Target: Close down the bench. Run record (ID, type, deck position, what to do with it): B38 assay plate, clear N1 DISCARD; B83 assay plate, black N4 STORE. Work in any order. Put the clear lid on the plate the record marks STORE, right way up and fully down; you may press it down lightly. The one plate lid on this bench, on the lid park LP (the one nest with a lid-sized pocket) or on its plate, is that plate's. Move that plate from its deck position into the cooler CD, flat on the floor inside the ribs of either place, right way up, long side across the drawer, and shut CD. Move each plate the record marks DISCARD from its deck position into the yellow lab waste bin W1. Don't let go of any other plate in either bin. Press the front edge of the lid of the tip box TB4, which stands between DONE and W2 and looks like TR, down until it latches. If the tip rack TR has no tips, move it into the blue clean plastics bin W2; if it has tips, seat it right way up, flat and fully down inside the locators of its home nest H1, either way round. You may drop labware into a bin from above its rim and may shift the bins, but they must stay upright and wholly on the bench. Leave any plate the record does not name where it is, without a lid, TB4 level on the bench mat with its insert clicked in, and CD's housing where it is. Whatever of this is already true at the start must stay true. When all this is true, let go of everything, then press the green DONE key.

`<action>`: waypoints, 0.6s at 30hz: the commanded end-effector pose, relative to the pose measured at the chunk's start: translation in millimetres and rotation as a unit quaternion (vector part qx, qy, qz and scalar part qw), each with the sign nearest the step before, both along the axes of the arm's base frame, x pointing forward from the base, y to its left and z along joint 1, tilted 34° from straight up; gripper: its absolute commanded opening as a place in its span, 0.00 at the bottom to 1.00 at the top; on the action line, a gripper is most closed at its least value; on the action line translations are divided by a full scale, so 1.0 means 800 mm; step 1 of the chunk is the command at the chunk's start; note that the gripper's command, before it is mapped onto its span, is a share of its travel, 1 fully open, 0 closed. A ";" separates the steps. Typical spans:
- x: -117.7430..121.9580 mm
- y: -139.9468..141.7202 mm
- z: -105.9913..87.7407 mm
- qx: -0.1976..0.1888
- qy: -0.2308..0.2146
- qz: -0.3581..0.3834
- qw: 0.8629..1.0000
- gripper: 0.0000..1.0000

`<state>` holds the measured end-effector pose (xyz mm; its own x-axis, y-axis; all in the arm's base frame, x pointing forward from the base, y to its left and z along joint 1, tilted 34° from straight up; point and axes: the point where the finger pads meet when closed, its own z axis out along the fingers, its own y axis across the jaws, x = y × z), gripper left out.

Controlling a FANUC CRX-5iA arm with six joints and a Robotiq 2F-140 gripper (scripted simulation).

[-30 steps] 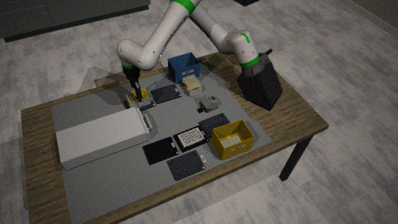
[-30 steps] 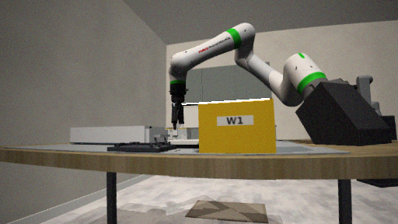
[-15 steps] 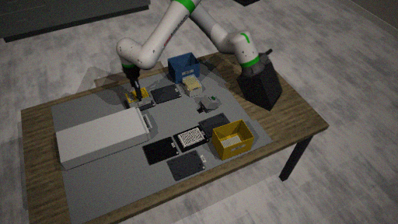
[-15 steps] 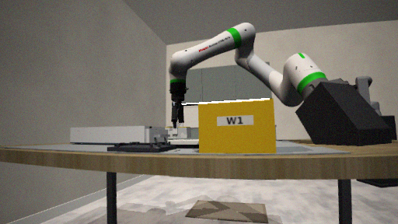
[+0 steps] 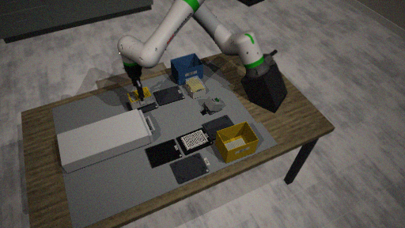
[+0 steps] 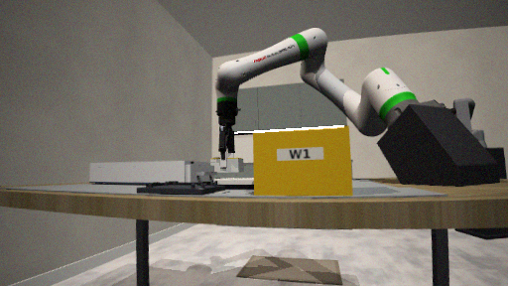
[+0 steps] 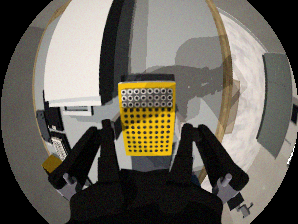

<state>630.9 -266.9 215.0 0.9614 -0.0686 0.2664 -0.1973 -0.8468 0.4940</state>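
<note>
Overhead, the gripper [image 5: 139, 96] pinches the yellow tip rack [image 5: 145, 93] at the mat's far edge, beside the long white cooler [image 5: 104, 138]; the blue bin [image 5: 187, 68] and yellow bin [image 5: 236, 141] stand well apart. From the side, the yellow bin's flat W1 wall [image 6: 302, 161] hides much of the deck, and the rack shows only faintly below the fingers. Up close, the wrist camera reveals a perforated yellow grid [image 7: 148, 125], its long axis running away from the camera, clamped at its sides by dark fingers.
</note>
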 end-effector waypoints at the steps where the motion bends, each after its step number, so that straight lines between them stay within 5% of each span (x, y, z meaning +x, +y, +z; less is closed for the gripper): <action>1: -0.001 0.003 0.004 0.000 0.000 0.000 1.000 0.00; 18: -0.005 0.016 0.025 0.000 0.000 0.000 1.000 0.00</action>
